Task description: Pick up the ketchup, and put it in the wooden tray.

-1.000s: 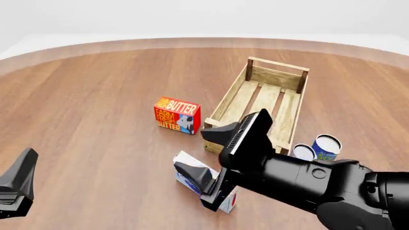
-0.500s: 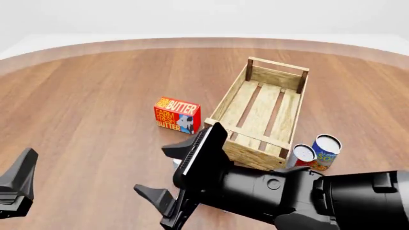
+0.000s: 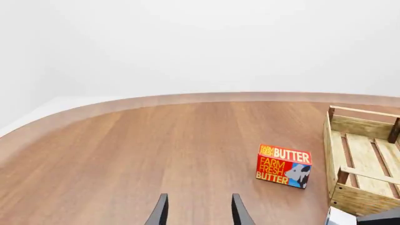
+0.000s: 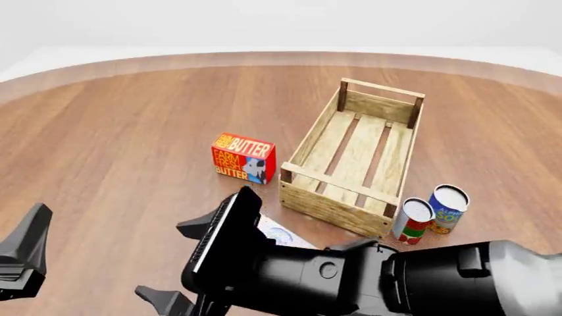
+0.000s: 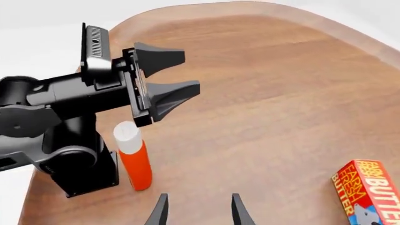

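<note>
The ketchup (image 5: 134,161), an orange-red bottle with a white cap, stands upright beside the left arm's black base and shows only in the right wrist view. My right gripper (image 5: 198,213) is open and empty, pointing toward the bottle from some distance. In the front view the right gripper (image 4: 173,263) sits at the near left, on its big black arm. My left gripper (image 3: 198,214) is open with nothing between its fingers; it hovers above the bottle in the right wrist view (image 5: 181,72). The wooden tray (image 4: 356,158) lies at the right centre, with nothing in it.
A red butter box (image 4: 243,158) stands left of the tray. Two cans (image 4: 412,220) (image 4: 448,207) stand at the tray's near right corner. A white-and-blue box (image 4: 281,234) lies partly hidden behind the right arm. The left gripper (image 4: 22,260) sits at the front view's left edge.
My right arm has swung left and toward the near edge, uncovering the tray's front and the cans. The left gripper has not moved.
</note>
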Robot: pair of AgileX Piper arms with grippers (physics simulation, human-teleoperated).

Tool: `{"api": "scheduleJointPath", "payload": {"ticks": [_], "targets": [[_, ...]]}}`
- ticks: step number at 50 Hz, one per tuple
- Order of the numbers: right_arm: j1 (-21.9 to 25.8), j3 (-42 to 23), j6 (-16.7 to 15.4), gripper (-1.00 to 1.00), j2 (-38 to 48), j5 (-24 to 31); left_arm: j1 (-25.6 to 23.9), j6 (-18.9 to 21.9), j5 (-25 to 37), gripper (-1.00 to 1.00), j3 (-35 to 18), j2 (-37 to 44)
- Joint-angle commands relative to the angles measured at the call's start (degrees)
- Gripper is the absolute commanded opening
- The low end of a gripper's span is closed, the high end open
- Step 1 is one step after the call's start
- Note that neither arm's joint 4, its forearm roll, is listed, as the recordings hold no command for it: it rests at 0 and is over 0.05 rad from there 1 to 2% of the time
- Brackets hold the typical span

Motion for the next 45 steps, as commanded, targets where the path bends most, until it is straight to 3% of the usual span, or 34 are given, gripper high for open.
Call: {"api": "scheduleJointPath", "payload": {"ticks": [1, 16, 45], "targets": [[2.90, -3.42, -0.56, 1.00, 2.68, 1.50, 0.00, 0.00, 0.00, 1.00, 0.00, 0.00], [6.34, -7.26, -1.45, 1.00, 6.98, 2.11, 0.00, 0.00, 0.00, 1.00, 0.00, 0.00], [8.57, -14.31, -0.84, 1.00, 15.55, 2.76, 0.00, 0.00, 0.00, 1.00, 0.00, 0.00]]}}
